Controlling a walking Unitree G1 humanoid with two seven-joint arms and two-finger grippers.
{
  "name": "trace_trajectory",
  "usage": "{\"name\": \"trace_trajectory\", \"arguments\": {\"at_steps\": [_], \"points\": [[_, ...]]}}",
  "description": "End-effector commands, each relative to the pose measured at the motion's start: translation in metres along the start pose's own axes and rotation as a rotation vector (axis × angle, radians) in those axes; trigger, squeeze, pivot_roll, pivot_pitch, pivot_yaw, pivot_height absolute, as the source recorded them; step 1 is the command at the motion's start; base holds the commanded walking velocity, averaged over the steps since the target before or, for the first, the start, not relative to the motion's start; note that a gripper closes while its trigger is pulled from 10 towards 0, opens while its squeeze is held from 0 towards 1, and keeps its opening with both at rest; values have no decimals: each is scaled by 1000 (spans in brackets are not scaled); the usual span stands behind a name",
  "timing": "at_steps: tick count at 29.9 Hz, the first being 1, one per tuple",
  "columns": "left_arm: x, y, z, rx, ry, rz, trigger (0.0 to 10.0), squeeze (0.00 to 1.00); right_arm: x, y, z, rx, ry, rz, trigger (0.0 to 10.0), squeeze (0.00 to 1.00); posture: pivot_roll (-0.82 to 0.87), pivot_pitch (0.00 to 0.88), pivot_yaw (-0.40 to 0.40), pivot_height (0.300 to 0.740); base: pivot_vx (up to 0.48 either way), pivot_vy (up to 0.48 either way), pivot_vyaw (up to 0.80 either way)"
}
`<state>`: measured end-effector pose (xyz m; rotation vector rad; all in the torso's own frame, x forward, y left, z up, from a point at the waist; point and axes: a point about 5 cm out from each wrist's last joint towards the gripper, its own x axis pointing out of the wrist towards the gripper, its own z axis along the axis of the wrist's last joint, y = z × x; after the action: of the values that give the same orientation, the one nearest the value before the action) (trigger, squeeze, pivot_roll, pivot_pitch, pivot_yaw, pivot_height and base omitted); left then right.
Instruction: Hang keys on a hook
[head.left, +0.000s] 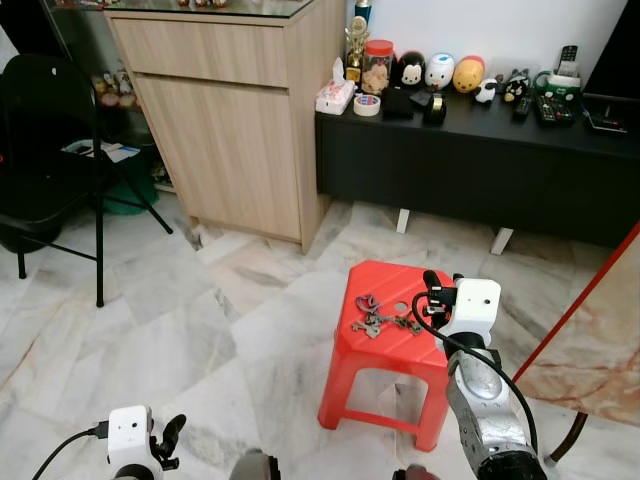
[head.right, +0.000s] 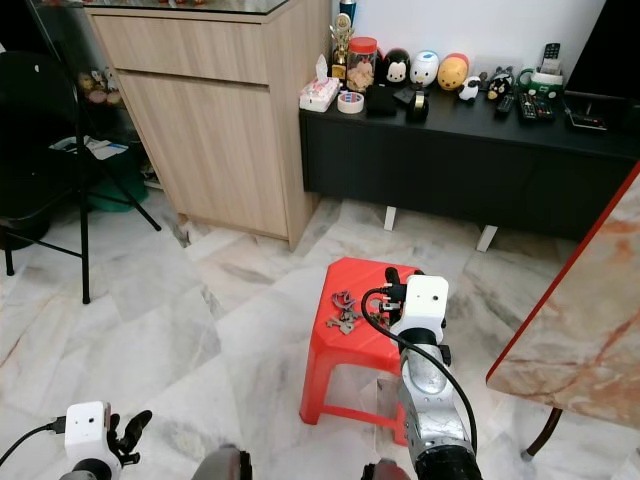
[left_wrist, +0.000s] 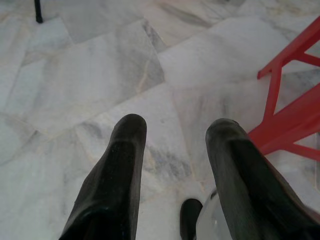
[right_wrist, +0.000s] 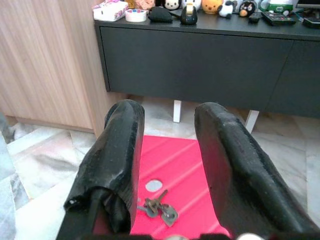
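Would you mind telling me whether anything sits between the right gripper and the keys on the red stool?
Nothing visible does. The right gripper is open above the red stool, and the keys lie uncovered on the seat, showing between its fingers.

Bunch of metal keys (head.left: 378, 322) with a dark reddish tag, lying flat and spread out, on top of a red plastic stool (head.left: 392, 355), beside its centre hole
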<state>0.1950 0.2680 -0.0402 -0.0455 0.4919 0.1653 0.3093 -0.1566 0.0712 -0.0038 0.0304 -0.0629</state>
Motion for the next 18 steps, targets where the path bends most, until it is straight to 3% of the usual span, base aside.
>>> {"name": "trace_trajectory", "arguments": {"at_steps": [1, 6, 18], "points": [[-4, 3, -7, 3, 30, 7, 10000, 0, -2, 0, 0, 4, -8, -3, 10000, 0, 56, 39, 17, 604, 0, 0, 0], [-4, 3, -8, 8, 39, 1, 10000, 0, -3, 1, -1, 1, -8, 4, 10000, 0, 55, 33, 16, 604, 0, 0, 0], [-4, 3, -7, 12, 41, -6, 10000, 0, -3, 5, -2, -7, -3, 36, 10000, 0, 56, 37, 16, 604, 312, 0, 0]]}}
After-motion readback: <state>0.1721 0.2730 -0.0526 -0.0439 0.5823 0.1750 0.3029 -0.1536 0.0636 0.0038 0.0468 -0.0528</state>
